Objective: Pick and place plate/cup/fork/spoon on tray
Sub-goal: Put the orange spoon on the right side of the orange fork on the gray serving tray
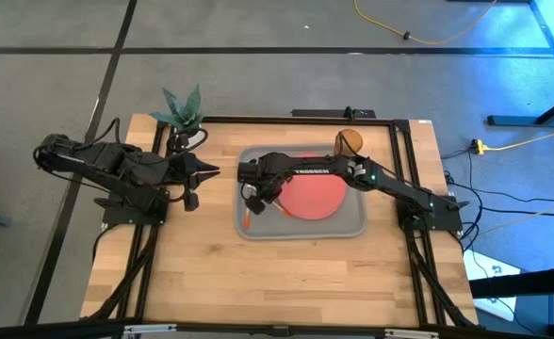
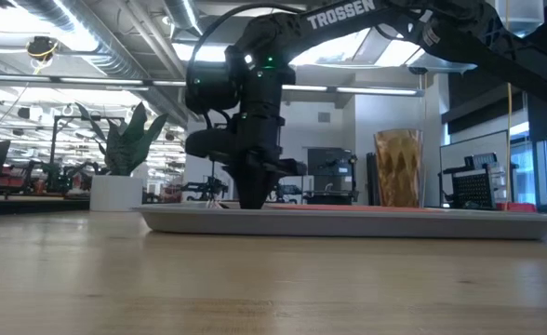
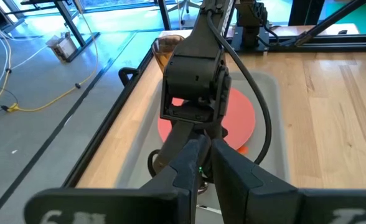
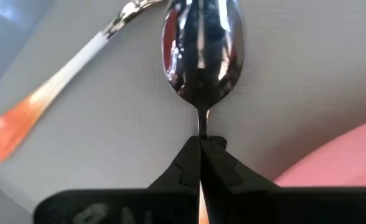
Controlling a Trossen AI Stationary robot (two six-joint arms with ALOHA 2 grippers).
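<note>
One spoon [image 4: 199, 53] pinched over the tray [image 1: 352, 227].
Right gripper [image 4: 200, 144] fingers clamp its neck; one fork [image 4: 65, 74], one plate [image 1: 313, 196], one cup [image 1: 349, 141]; left gripper [image 3: 209, 162] fingers together.

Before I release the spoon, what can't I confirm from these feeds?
- Spoon handle: right wrist view, hidden between the fingers of the right tool, which is shut on it.
- Fork tines: right wrist view, cut off by the picture's edge.
- Spoon touching the tray or not: low view, the tray rim and the right arm hide it.
</note>
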